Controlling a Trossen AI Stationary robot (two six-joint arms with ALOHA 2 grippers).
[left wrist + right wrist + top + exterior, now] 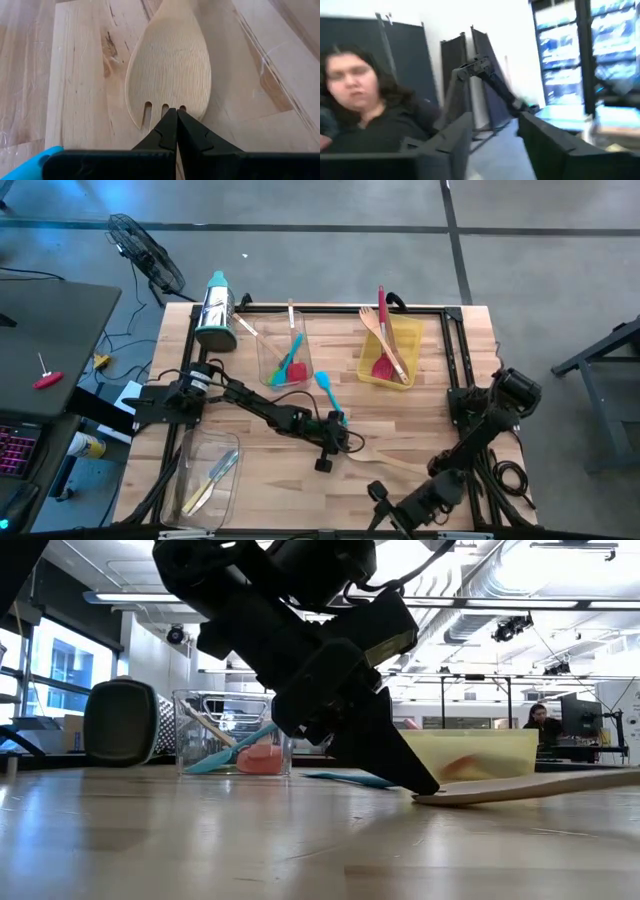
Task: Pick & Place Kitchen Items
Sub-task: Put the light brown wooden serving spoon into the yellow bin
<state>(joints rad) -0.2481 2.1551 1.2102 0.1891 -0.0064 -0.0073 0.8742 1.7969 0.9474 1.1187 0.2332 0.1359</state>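
Note:
A pale wooden fork-spoon (390, 462) lies flat on the table near the middle, its tined end toward my left gripper (352, 446). The gripper, shut, reaches in from the table's left, and its tips (176, 111) sit at the tines. A blue spatula (328, 392) lies on the table just beyond the left arm. More utensils stand in a clear bin (285, 360) and a yellow bin (392, 350). My right gripper (382, 502) moves, partly open and opening, at the near edge, off the table top, pointing into the room (495, 142). My left gripper touches the fork-spoon's tined end (165, 106) with the tips of its shut fingers (425, 783). They slant down onto it from the table's left, in line with the utensil. The fork-spoon (530, 788) lies on the table.
A steel grater with a teal top (215, 310) lies at the far left corner. A second clear bin (210, 475) with a slim utensil sits at the near left. Bare wood lies between the bins. A person shows in the room beyond the table.

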